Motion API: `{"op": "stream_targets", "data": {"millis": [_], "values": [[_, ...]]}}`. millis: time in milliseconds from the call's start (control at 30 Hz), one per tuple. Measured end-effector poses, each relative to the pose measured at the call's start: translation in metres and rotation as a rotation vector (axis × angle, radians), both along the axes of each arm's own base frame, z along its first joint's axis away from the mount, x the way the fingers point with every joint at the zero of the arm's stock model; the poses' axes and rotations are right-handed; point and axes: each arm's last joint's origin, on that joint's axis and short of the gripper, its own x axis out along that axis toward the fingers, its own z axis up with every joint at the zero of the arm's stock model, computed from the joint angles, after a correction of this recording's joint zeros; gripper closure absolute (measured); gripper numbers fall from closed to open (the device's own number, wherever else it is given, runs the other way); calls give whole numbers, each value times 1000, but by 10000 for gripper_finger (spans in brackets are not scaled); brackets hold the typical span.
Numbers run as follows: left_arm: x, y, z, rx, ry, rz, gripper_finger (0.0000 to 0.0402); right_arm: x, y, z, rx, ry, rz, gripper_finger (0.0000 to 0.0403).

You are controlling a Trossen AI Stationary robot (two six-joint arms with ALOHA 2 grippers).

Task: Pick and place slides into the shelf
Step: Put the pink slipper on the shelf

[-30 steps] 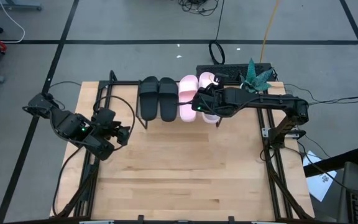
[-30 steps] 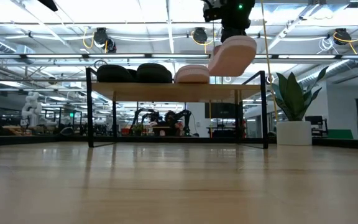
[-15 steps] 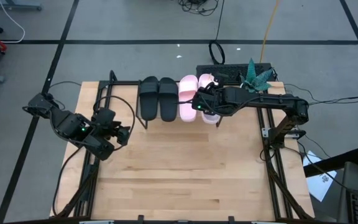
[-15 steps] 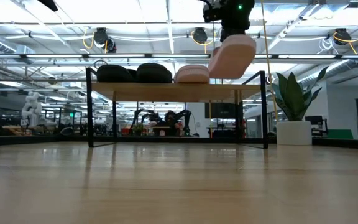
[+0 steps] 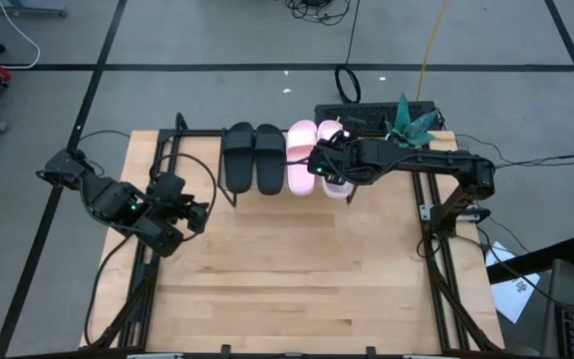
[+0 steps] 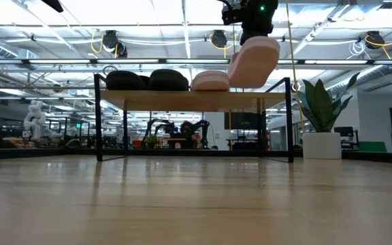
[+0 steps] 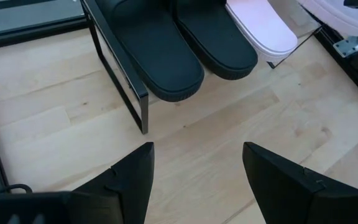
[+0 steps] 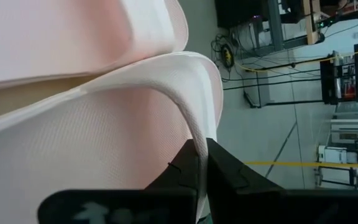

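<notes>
Waiting over the table's left side, left gripper point(image 5: 195, 214) hangs wide open, well clear of the low plank-topped black-legged shelf point(image 6: 182, 99). Right gripper point(image 6: 249, 27) pinches the strap of the fourth pale pink slide sandal point(image 6: 254, 61), tilted above the shelf's free right end, long axis front-to-back. Two matte black slides point(image 5: 253, 157) and one pink slide point(image 5: 301, 160) sit alongside; the pink one crowds the gap.

Two matte black slide sandals point(image 5: 252, 157) and one pale pink slide sandal point(image 5: 301, 158) lie side by side on the light wooden plank shelf point(image 6: 196, 99); a second pale pink slide sandal point(image 6: 253, 62) hangs tilted above its right end.
</notes>
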Motion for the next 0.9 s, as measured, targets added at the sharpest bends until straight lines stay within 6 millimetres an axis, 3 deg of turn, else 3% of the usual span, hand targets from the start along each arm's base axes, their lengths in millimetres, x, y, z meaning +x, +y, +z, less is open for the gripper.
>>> {"op": "stream_targets", "data": {"millis": [400, 700, 900], "values": [[0, 0, 0, 5, 4, -7, 163, 1, -6, -3, 5, -11, -29, 403], [0, 0, 0, 5, 4, -7, 163, 0, -8, -28, 9, 42, -31, 403], [0, 0, 0, 5, 4, -7, 163, 2, -8, -29, -7, 60, -5, 403]]}}
